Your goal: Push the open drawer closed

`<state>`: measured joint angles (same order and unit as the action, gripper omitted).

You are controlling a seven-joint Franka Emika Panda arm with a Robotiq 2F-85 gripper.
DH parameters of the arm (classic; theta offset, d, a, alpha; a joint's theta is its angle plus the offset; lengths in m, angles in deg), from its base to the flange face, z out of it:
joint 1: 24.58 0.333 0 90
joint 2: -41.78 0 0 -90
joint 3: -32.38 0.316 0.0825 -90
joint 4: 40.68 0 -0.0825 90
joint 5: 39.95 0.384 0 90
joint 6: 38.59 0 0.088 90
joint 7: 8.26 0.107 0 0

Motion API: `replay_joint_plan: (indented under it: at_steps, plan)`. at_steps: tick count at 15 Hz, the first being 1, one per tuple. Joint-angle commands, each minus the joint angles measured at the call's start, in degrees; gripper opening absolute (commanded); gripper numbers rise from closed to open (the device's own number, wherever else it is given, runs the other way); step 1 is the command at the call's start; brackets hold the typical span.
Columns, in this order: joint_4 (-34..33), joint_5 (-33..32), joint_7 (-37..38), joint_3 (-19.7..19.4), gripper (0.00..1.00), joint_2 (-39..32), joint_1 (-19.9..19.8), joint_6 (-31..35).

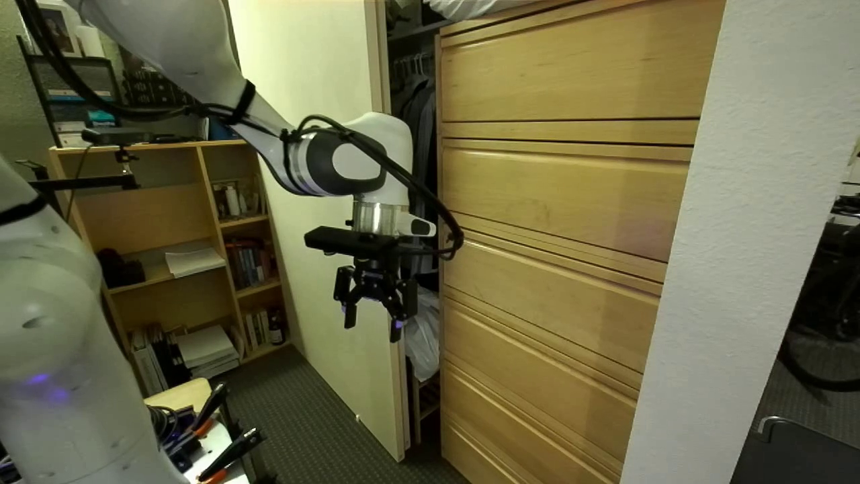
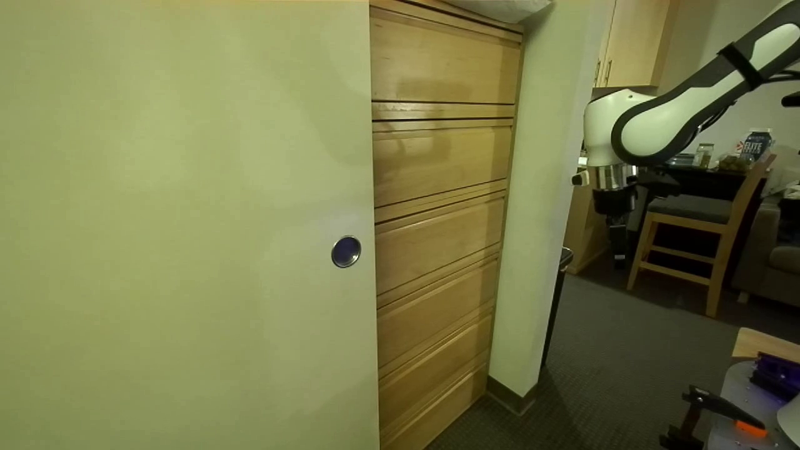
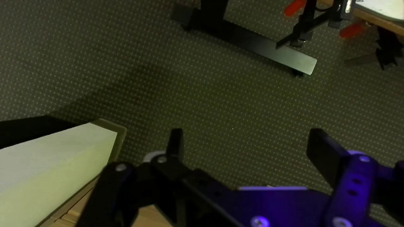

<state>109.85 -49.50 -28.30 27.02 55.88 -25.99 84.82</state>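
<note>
1. Although the task speaks of an open drawer (image 1: 557, 195), nothing juts out; in both exterior views all the matching fronts (image 2: 440, 244) in sight sit in line with the blond cabinet (image 1: 571, 130). Which front is the drawer's own, cannot tell.
2. Facing the cabinet: cream door panel (image 2: 187, 219) to its left, white wall end (image 1: 746, 202) to its right.
3. Gripper (image 1: 373, 329) points down, fingers (image 3: 175, 143) spread wide, nothing held. Wrist view: dark carpet (image 3: 227, 104) shows between the tips. It hangs on the near, room side, well apart from the fronts.
4. Step in hand, my reading: pushing looks finished. Caveat: a slight gap would be hard to make out at these angles.
5. Next move, if so: no further push; draw back into the room, minding the door panel's edge.
6. Should some front prove a little proud: bring the fingers together, set them at its middle, press straight inward toward the far side, stop when it seats. Off-centre pressure could rack so wide a drawer.
</note>
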Motion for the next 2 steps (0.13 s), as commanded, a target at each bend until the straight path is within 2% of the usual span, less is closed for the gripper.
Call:
replay_joint_plan:
  at_steps: [1,2]
  plan:
    - [-0.1,0.1,0.0,0.2,1.0,0.0,-0.2,-0.1]
    - [-0.1,0.1,0.0,0.2,1.0,0.0,-0.2,-0.1]
